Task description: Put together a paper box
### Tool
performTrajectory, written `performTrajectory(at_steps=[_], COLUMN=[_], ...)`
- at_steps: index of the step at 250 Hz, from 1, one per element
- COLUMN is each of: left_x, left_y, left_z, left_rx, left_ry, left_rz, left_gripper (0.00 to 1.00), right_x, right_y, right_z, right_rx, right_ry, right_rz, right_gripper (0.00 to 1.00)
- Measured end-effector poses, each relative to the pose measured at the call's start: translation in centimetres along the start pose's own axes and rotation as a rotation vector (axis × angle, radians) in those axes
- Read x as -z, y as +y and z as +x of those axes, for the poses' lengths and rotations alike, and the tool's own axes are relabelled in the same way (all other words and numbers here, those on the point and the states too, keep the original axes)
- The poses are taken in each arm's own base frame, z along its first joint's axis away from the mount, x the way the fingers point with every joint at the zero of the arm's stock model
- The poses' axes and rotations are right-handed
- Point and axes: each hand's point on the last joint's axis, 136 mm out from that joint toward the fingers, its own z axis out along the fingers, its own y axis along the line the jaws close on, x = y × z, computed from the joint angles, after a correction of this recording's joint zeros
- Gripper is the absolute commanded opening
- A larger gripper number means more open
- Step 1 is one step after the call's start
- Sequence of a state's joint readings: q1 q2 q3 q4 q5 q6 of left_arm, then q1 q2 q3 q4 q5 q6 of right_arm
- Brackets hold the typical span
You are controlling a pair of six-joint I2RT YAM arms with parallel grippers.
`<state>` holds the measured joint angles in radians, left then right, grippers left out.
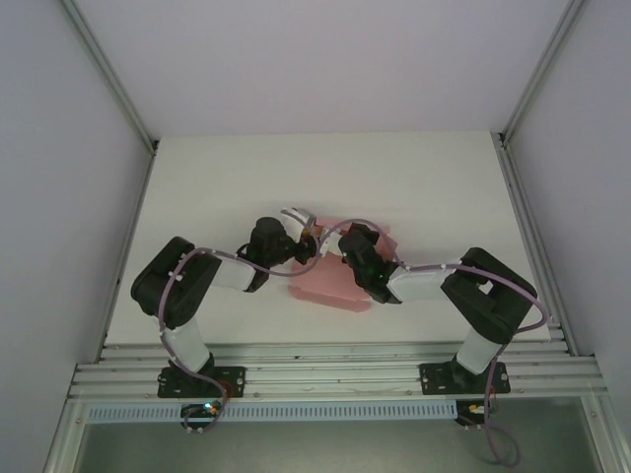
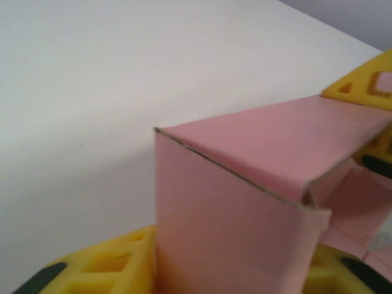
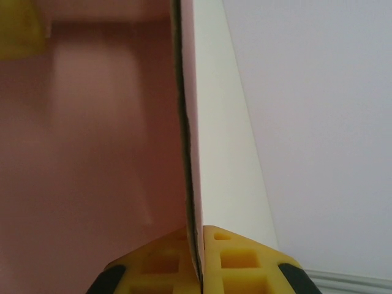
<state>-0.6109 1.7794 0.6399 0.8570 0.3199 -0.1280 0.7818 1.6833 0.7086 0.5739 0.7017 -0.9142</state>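
- The paper box point(image 1: 333, 288) sits part-folded in the middle of the table point(image 1: 227, 187), between both arms. Some walls are raised and some card appears to lie flat on the near side.
- Your right hand point(image 3: 199, 263) is closed tight on a thin upright wall, seen edge-on. If you pull or twist from that pinch, you will likely crease or tear the card along its fold.
- Your left hand point(image 2: 233, 278) has its fingers point(image 2: 92, 272) on either side of a folded corner, partly apart. I cannot tell whether they press the card or merely flank it. If you squeeze harder, the hollow corner will probably buckle.
- The corner seam shows a small gap where the top panel meets the side. If you move one arm without the other, that joint could spring open.
- From overhead, both hands are close together over the box. A careless move could knock them together or drag the light card across the table.
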Motion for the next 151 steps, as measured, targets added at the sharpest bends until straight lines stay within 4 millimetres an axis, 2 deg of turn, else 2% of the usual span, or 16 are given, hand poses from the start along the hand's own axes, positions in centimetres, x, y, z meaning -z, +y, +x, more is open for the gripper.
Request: performTrajectory(at_steps=[19,50,70,79,124,151], left_x=[0.0,-0.1,-0.2,-0.2,-0.3,-0.2], left_y=[0.0,0.1,0.4,0.6,0.9,1.0], left_z=[0.0,0.0,0.4,0.5,0.5,0.6], left_rx=[-0.013,-0.03,-0.034,-0.036,-0.039,-0.048], left_ry=[-0.001,-0.001,0.009,0.011,-0.013,-0.042], left_rz=[-0.005,-0.018,-0.034,-0.039,-0.051,-0.052], left_gripper=[0.29,0.12,0.0,0.0,0.0,0.0], right_x=[0.2,0.9,1.8,2.2,4.1,5.5], right_y=[0.0,0.2,-0.1,-0.3,-1.9,-3.0], right_z=[0.1,0.1,-0.7,-1.2,-2.2,-2.2], right_rx=[-0.016,-0.053,-0.096,-0.114,-0.243,-0.347], right_ry=[0.0,-0.012,-0.055,-0.076,-0.143,-0.178], right_rz=[-0.016,-0.056,-0.081,-0.088,-0.116,-0.143], right_gripper=[0.03,0.14,0.26,0.33,0.51,0.57])
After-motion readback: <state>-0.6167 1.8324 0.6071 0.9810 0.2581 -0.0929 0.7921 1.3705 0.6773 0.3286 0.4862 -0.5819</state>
